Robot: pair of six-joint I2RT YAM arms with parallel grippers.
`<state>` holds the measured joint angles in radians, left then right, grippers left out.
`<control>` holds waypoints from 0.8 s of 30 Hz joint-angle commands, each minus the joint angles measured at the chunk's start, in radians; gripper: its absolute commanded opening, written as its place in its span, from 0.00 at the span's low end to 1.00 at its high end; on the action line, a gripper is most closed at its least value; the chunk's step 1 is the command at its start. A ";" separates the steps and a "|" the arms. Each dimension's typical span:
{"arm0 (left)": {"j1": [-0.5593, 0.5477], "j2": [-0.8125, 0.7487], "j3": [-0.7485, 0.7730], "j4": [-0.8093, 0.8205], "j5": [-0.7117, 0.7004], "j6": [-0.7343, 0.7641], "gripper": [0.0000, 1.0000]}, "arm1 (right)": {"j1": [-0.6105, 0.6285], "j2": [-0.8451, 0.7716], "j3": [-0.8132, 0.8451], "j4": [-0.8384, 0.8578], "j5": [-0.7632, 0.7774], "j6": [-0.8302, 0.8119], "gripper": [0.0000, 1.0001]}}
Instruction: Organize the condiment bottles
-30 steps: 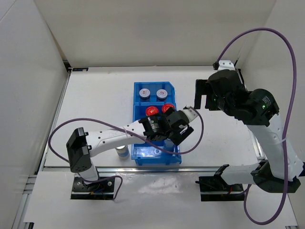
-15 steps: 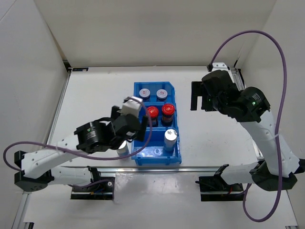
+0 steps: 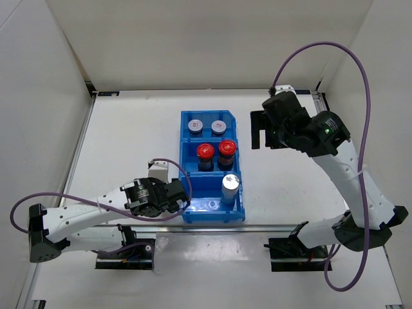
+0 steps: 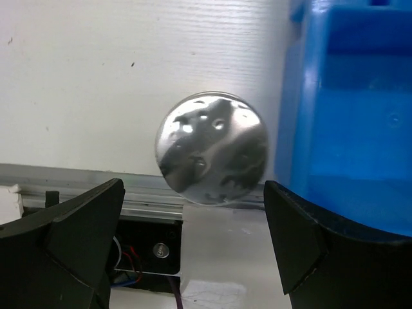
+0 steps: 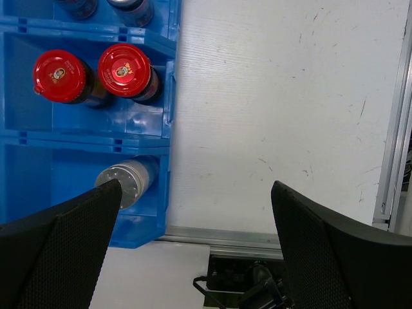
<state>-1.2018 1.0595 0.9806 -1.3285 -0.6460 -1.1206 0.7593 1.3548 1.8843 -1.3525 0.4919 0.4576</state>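
A blue bin (image 3: 188,182) holds two grey-lidded bottles (image 3: 195,126) at the back and two red-capped bottles (image 3: 205,152) in the middle. One silver-capped bottle (image 3: 231,183) stands in the bin's front compartment. Another silver-capped bottle (image 4: 212,148) stands on the table just left of the bin (image 4: 347,116); my arm hides it from above. My left gripper (image 3: 171,197) hangs open over that bottle, a finger on each side of the cap and apart from it. My right gripper (image 3: 261,130) is open and empty, high to the right of the bin. Its camera sees the red caps (image 5: 59,76) and the silver cap (image 5: 119,183).
An aluminium rail (image 3: 212,226) runs along the table's near edge, close to the bin's front. White walls (image 3: 45,129) enclose the table on the left, back and right. A purple cable (image 3: 96,198) trails along the left arm.
My left gripper has left the bin's front compartment, swung left and come over the bottle beside the bin. The right arm has drifted slightly left.
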 commanded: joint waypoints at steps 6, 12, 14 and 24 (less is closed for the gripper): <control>0.129 -0.056 -0.112 0.135 0.040 0.010 1.00 | -0.034 -0.002 -0.011 -0.092 -0.029 -0.040 1.00; 0.189 -0.010 -0.112 0.245 0.071 0.148 1.00 | -0.063 0.007 -0.002 -0.083 -0.039 -0.071 1.00; 0.212 0.000 -0.112 0.273 0.071 0.160 1.00 | -0.063 0.007 -0.011 -0.083 -0.049 -0.071 1.00; 0.307 0.013 -0.112 0.319 0.118 0.237 0.96 | -0.081 0.007 -0.039 -0.065 -0.058 -0.080 1.00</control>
<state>-0.9146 1.0775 0.8646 -1.0451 -0.5453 -0.9207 0.6872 1.3659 1.8526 -1.3544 0.4377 0.3874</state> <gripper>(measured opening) 0.975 0.998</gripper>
